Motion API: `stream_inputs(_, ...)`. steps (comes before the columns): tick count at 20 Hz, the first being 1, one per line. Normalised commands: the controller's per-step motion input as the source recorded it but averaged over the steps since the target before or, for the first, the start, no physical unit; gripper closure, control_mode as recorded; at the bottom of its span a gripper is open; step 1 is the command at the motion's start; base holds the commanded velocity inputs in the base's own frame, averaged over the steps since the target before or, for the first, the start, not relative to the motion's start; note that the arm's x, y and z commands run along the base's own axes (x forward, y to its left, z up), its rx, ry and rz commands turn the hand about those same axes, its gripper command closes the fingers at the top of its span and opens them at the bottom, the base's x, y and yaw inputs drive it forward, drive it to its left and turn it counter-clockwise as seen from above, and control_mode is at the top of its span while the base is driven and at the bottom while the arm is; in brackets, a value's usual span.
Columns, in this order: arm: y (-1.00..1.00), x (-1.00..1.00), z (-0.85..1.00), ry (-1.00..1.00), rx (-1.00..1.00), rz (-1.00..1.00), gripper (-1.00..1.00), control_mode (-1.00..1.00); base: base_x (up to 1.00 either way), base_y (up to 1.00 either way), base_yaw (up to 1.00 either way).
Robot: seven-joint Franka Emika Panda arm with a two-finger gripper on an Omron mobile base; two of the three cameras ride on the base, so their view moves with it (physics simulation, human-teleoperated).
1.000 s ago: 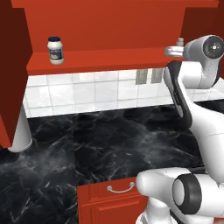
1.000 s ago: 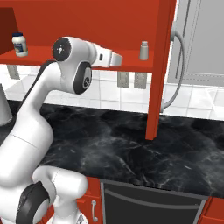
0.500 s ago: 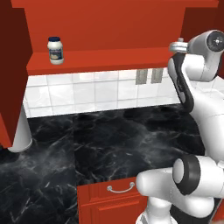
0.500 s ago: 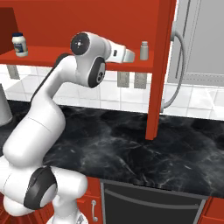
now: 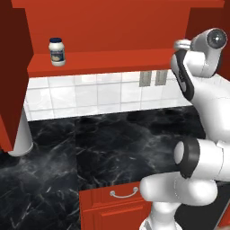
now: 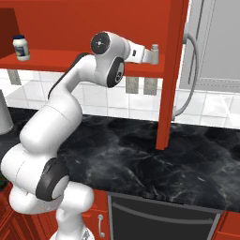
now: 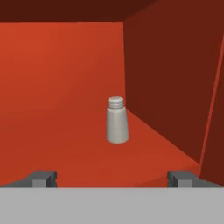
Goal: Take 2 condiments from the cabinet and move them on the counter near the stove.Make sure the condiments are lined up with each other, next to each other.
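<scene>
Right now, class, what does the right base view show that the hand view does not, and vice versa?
Right base view: the blue-lidded jar at the shelf's left end, and the black counter below. Hand view: the two fingers, spread wide, short of the shaker. Both: the shaker standing upright on the red cabinet shelf.

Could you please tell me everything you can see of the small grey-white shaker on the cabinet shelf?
The small grey-white shaker has a tapered body, wider at the base, and a narrow ribbed cap. It looks like matte plastic. It stands upright on the plain red cabinet shelf, close to the cabinet's right inner wall. Only the shelf touches it; the open two-finger gripper faces it, apart from it.
</scene>
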Motion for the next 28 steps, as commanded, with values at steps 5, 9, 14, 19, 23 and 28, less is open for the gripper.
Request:
stream_inputs(5,-0.01,0.62,0.00,0.10,0.00,-0.04,-1.00,-1.00,0.00,0.00,0.00)
stream_inputs(9,-0.07,0.61,0.00,0.10,0.00,-0.03,-1.00,-1.00,0.00,0.00,0.00)
stream_inputs(14,-0.16,0.54,0.00,0.05,0.00,-0.03,-1.00,-1.00,0.00,0.00,0.00)
stream_inputs(19,-0.22,0.42,0.00,0.04,0.00,-0.03,-1.00,-1.00,0.00,0.00,0.00)
stream_inputs(23,-0.25,0.36,0.00,0.04,0.00,-0.03,-1.00,-1.00,0.00,0.00,0.00)
stream_inputs(28,-0.21,0.24,-0.01,0.04,0.00,-0.04,-1.00,-1.00,0.00,0.00,0.00)
